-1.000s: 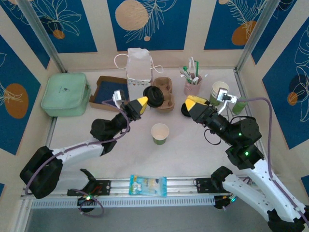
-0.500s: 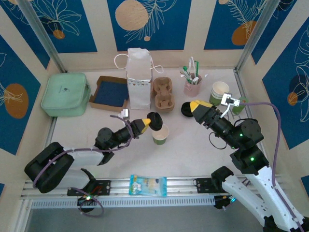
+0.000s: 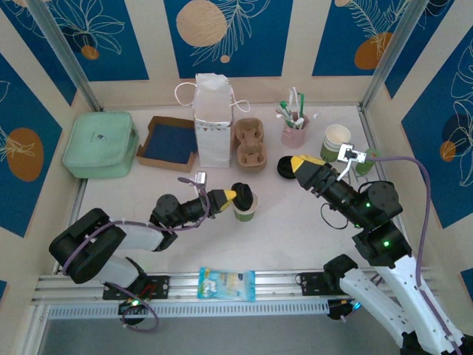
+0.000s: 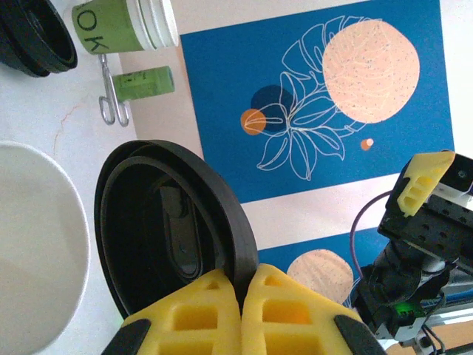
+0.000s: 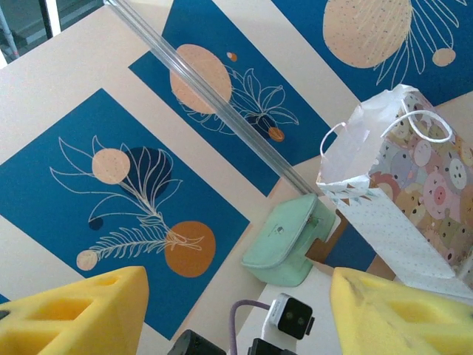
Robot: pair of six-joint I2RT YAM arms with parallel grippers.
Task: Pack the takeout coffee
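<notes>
The left gripper (image 3: 230, 197), clamped on a black lid (image 3: 244, 195), tips it over the open coffee cup (image 3: 246, 213) at mid-table. A second earlier it was back by the cup carrier (image 3: 250, 143) and paper bag (image 3: 213, 118). The right gripper (image 3: 294, 166) gapes empty beside spare lids (image 3: 283, 169).

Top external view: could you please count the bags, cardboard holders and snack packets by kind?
Bags: 2 (white gift bag, mint pouch)
Cardboard holders: 2 (blue-lined tray, cup carrier)
Snack packet: 1
Total: 5
</notes>
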